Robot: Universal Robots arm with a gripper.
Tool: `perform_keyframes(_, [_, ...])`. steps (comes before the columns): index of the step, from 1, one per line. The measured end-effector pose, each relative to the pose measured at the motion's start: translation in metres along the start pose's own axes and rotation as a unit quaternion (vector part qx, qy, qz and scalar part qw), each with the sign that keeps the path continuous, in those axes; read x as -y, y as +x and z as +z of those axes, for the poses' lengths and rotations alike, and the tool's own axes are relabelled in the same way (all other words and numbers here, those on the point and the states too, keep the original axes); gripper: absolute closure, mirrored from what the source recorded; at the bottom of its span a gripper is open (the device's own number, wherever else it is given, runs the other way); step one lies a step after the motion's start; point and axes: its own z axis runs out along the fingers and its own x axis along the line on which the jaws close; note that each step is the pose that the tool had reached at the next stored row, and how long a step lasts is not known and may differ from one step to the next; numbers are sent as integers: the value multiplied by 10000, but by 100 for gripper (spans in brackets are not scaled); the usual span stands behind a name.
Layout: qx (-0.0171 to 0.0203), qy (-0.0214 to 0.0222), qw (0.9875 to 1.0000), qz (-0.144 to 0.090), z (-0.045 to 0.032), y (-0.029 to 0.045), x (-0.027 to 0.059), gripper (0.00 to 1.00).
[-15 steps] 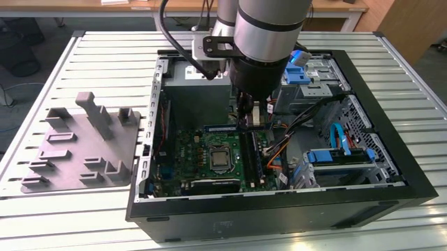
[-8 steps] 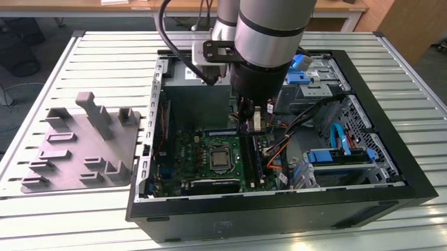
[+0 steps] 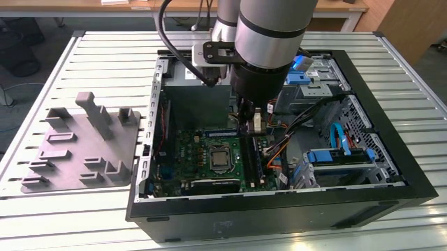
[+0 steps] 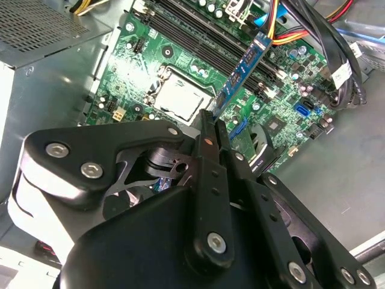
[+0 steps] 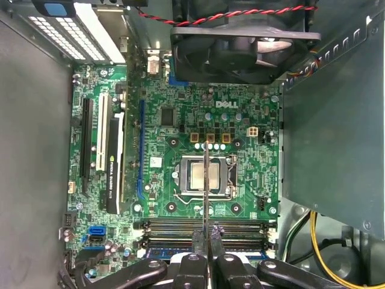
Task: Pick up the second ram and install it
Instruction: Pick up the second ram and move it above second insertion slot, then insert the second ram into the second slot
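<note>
My gripper (image 3: 255,116) hangs inside the open computer case (image 3: 391,151), above the right side of the motherboard (image 3: 202,162) in the exterior view. It is shut on one end of the second ram (image 4: 243,69), a thin dark board with a blue label. The stick juts sideways from the fingertips (image 4: 218,129) above the board without touching it. In the first wrist view the second ram (image 5: 205,180) shows edge-on as a thin line, crossing the processor socket (image 5: 192,174) and the long black memory slots (image 5: 174,226), with my gripper (image 5: 205,250) at the bottom of the picture.
A grey fixture plate (image 3: 77,151) with upright posts lies on the slatted table, on the exterior view's left of the case. A black fan (image 5: 240,42), a grey power supply box (image 5: 331,138), cable bundles (image 4: 337,60) and drive bays (image 3: 338,157) crowd around the motherboard.
</note>
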Motion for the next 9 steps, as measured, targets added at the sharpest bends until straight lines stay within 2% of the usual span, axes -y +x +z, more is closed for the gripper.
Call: perform_keyframes(9, [1,0,10000,22,0,2,0,86])
